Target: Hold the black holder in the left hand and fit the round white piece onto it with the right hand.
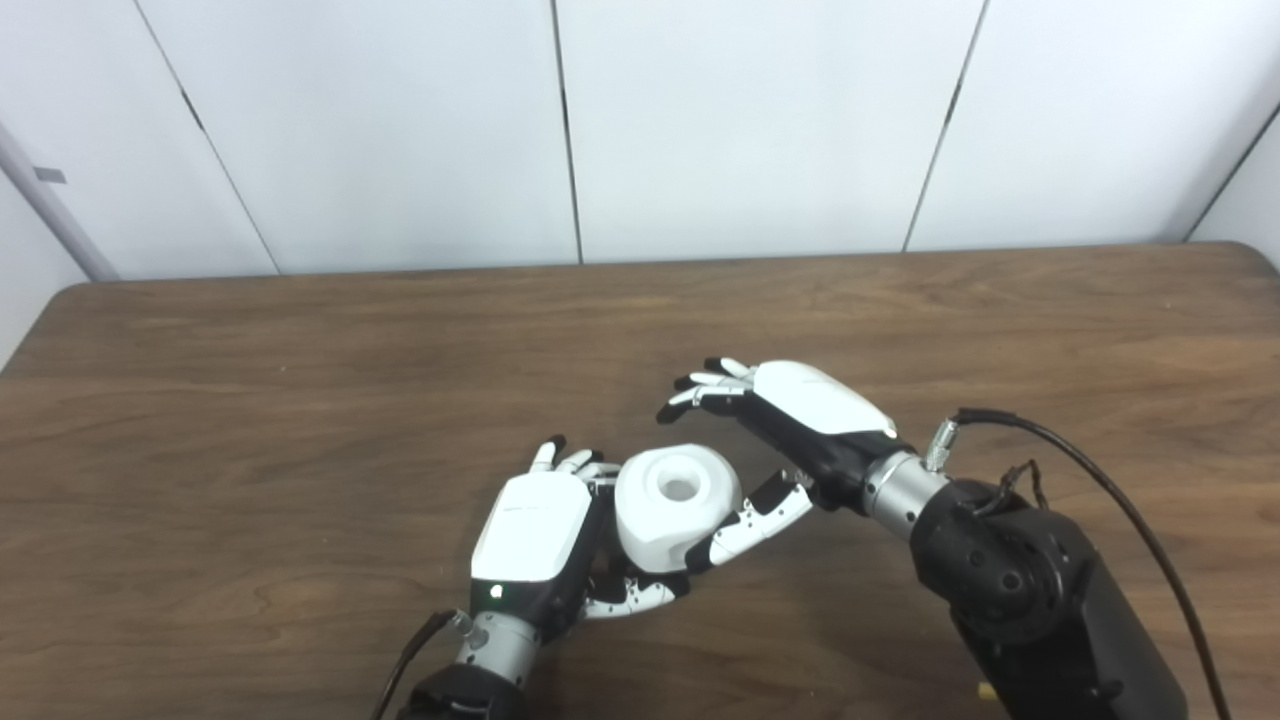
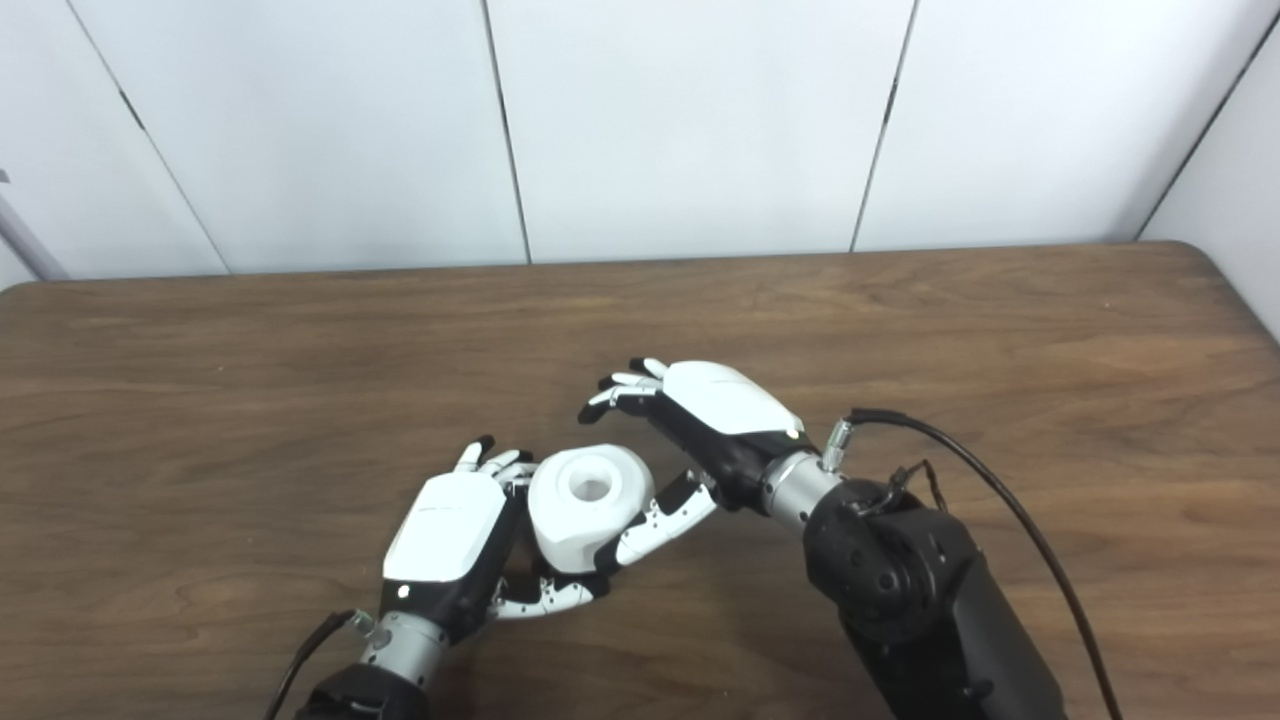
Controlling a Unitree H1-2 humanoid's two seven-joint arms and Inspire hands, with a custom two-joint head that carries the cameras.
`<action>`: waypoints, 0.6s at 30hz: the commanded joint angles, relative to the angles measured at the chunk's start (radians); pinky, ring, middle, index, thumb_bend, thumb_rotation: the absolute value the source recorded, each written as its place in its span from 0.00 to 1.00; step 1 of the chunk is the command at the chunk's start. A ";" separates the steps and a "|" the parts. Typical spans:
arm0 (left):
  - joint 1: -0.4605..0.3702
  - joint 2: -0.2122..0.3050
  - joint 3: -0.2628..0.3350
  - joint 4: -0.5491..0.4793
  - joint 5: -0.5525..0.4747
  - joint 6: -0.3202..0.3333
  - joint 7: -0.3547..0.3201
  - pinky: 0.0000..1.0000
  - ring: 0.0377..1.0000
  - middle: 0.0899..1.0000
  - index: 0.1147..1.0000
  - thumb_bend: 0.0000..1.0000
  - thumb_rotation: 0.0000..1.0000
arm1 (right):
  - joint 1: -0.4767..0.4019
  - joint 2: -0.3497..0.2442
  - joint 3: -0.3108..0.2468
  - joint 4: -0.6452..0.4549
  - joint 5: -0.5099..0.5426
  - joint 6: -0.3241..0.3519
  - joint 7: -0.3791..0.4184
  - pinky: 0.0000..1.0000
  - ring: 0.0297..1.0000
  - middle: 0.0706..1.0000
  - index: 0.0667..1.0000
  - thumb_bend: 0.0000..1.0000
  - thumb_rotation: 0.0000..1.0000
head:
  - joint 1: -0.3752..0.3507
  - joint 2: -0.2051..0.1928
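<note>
The round white piece (image 1: 675, 500), with a hole in its top, sits against my left hand (image 1: 535, 535) low in the middle of the table. My left hand's fingers and thumb curl around its base. Only a dark sliver of the black holder (image 1: 648, 577) shows under the white piece; the rest is hidden. My right hand (image 1: 790, 420) is just right of the piece with its fingers spread above and behind it. Its thumb (image 1: 760, 520) lies along the piece's lower right side. The same scene shows in the right eye view, with the white piece (image 2: 590, 500) between both hands.
The brown wooden table (image 1: 300, 400) runs to a white panelled wall at the back. A black cable (image 1: 1100, 480) loops from my right forearm over the table at the right.
</note>
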 commanded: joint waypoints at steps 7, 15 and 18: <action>0.009 0.010 -0.014 0.020 -0.001 -0.016 -0.031 1.00 0.88 0.75 0.42 0.52 0.05 | -0.038 -0.024 -0.023 -0.052 -0.007 0.013 0.037 1.00 1.00 0.95 0.80 1.00 0.39 | -0.002 0.002; 0.008 0.011 -0.014 0.025 -0.001 -0.017 -0.026 1.00 0.88 0.75 0.42 0.52 0.05 | -0.026 -0.064 -0.059 -0.098 0.002 0.023 0.067 1.00 1.00 0.94 0.80 1.00 0.40 | -0.006 -0.001; 0.008 0.012 -0.013 0.027 -0.002 -0.017 -0.024 1.00 0.88 0.75 0.42 0.52 0.05 | -0.020 -0.076 -0.078 -0.114 0.011 0.026 0.071 1.00 1.00 0.95 0.80 1.00 0.41 | -0.008 -0.002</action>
